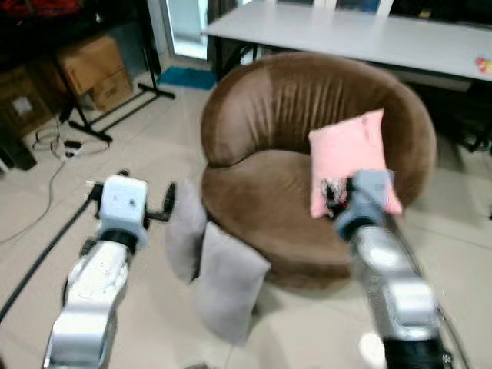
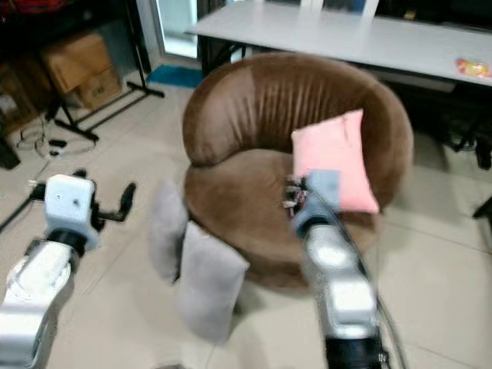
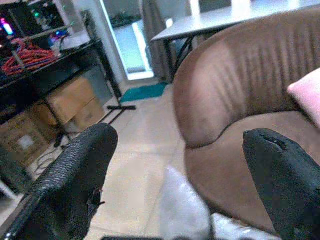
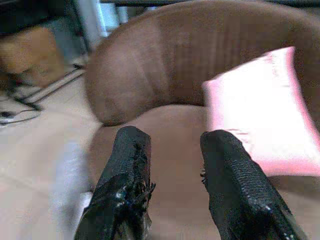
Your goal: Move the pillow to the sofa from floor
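A pink pillow (image 1: pixel 350 157) leans against the backrest of the round brown sofa (image 1: pixel 269 100), on the right of its seat. Two grey pillows stand on the tiled floor against the sofa's front left: the nearer one (image 1: pixel 231 280) and another behind it (image 1: pixel 184 231). My left gripper (image 1: pixel 165 201) hovers open just left of the grey pillows, its fingers (image 3: pixel 75 170) spread wide with nothing between them. Over the seat's front edge, just below the pink pillow, my right gripper (image 4: pixel 172 145) is open and empty.
A white table (image 1: pixel 346 31) stands behind the sofa. Cardboard boxes (image 1: pixel 92 69), a black stand's legs (image 1: pixel 115 108) and loose cables (image 1: pixel 54 146) lie at the far left. A teal mat (image 1: pixel 188 77) sits by the door.
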